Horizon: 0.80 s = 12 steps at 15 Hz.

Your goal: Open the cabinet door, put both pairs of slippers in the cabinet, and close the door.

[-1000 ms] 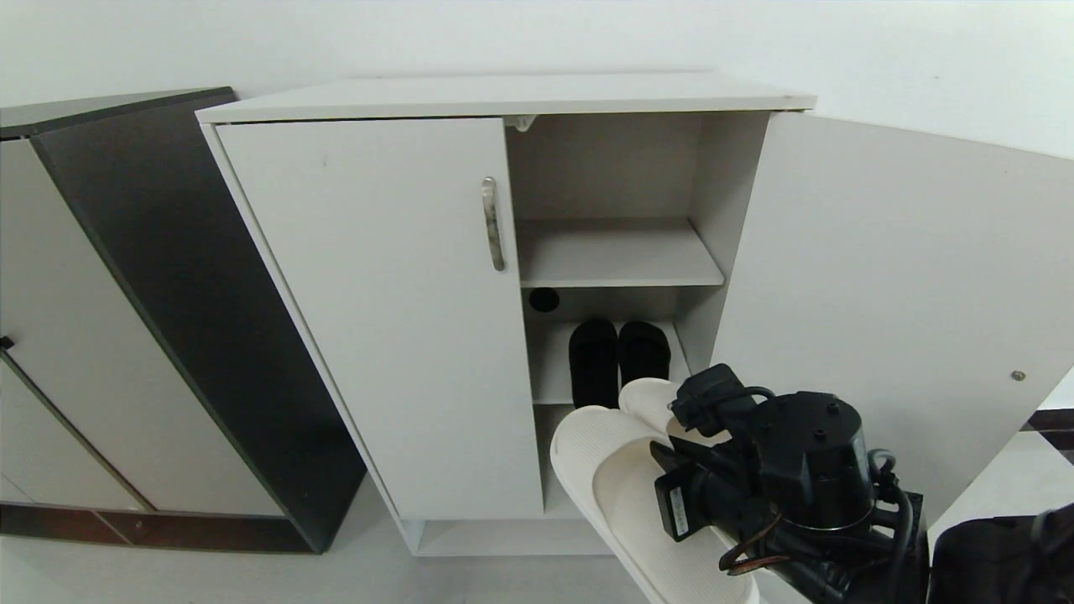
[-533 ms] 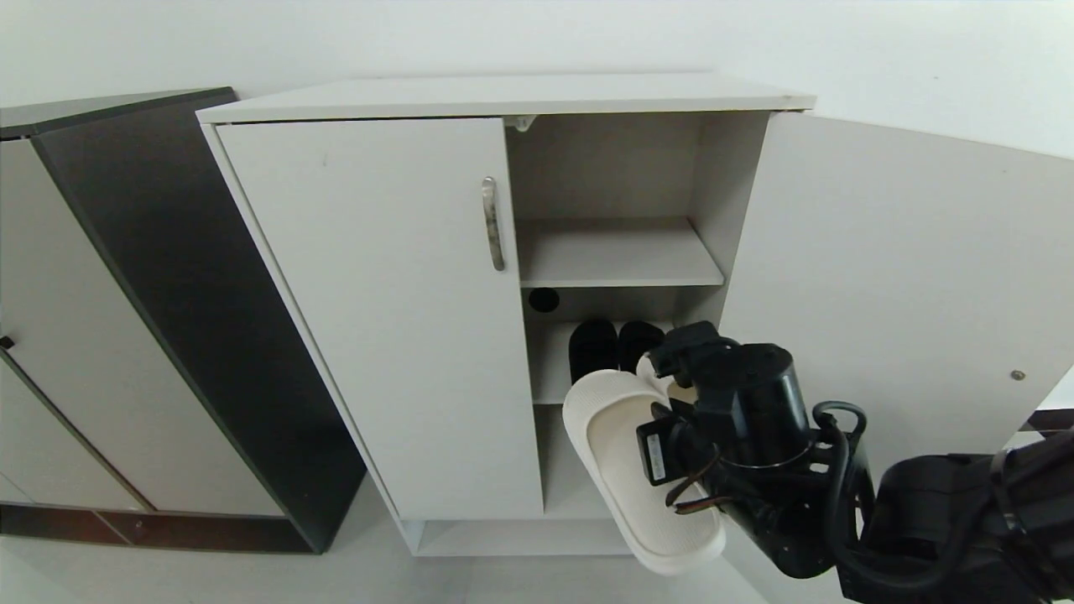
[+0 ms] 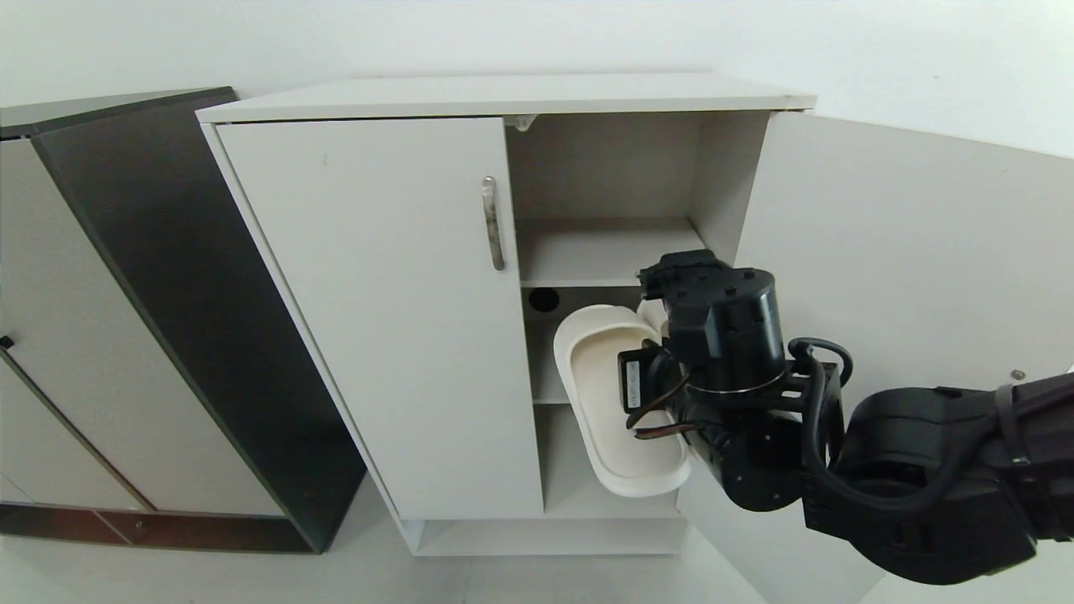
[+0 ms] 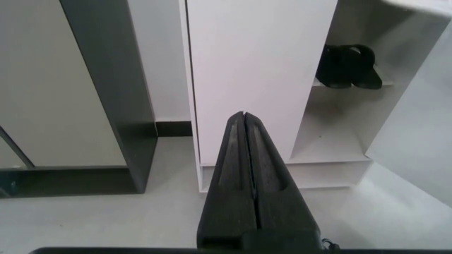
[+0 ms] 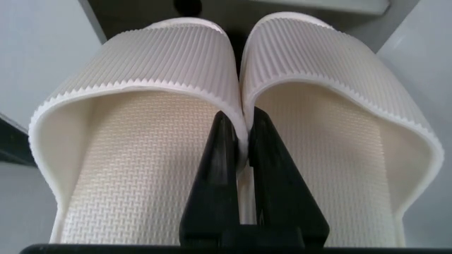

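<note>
The right gripper (image 5: 242,118) pinches the white slippers (image 3: 615,403) where they touch, toes pointing into the cabinet (image 3: 720,184). The left gripper (image 4: 244,120) is pressed together.

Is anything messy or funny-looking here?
Nothing is broken or spilled. The cream ribbed slippers dangle heels-down, pinched together by the right gripper before the open white cabinet. The black slippers sit neatly on a shelf.

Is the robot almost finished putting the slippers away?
About halfway. Done: the right door is open and the black slippers sit on a shelf inside. In hand: the right gripper holds the white slippers at the cabinet opening. Left: set them inside, let go, close the door.
</note>
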Tool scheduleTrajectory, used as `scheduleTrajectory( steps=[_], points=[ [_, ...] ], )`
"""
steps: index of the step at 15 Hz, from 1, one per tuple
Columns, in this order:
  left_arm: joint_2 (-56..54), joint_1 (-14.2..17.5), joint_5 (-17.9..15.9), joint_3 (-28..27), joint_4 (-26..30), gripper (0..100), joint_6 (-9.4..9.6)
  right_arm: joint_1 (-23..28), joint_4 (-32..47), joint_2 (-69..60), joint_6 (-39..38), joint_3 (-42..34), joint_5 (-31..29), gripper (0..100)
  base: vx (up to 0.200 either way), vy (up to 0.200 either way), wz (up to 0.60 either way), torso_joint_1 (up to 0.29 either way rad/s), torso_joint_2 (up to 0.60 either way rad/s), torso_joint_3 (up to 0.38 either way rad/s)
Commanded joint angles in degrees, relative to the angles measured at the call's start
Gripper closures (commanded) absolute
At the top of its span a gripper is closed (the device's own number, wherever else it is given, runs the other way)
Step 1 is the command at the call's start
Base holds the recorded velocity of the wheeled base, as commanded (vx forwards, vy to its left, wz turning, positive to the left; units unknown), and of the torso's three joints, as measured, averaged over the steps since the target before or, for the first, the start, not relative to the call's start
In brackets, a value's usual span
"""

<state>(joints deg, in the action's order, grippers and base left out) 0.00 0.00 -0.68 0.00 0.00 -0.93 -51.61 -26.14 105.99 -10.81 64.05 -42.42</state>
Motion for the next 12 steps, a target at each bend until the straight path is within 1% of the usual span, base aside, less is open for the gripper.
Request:
scheduleTrajectory(
  steps=[1, 4, 8, 11, 12],
  points=[
    [0.0, 0.0, 0.0, 0.0, 0.0, 100, -0.04, 0.1, 1.0, 0.1, 0.1, 2.9, -0.6, 100, 0.0, 0.0, 0.0, 0.0, 0.0, 0.0],
    [0.1, 0.0, 0.0, 0.0, 0.0, 100, 0.05, 0.1, 6.4, 0.6, -0.1, 7.7, -1.3, 100, 0.0, 0.0, 0.0, 0.0, 0.0, 0.0],
    [0.1, 0.0, 0.0, 0.0, 0.0, 100, 0.22, 0.6, 6.6, 3.4, 0.0, 11.7, -2.3, 100, 0.0, 0.0, 0.0, 0.0, 0.0, 0.0],
    [0.0, 0.0, 0.0, 0.0, 0.0, 100, 0.22, 0.7, 6.6, 3.9, 0.0, 12.3, -3.1, 100, 0.0, 0.0, 0.0, 0.0, 0.0, 0.0],
    [0.1, 0.0, 0.0, 0.0, 0.0, 100, 0.22, 0.8, 6.6, 3.8, 0.0, 12.4, -3.2, 100, 0.2, 0.0, 0.0, 0.002, 0.0, 0.002]
  ],
)
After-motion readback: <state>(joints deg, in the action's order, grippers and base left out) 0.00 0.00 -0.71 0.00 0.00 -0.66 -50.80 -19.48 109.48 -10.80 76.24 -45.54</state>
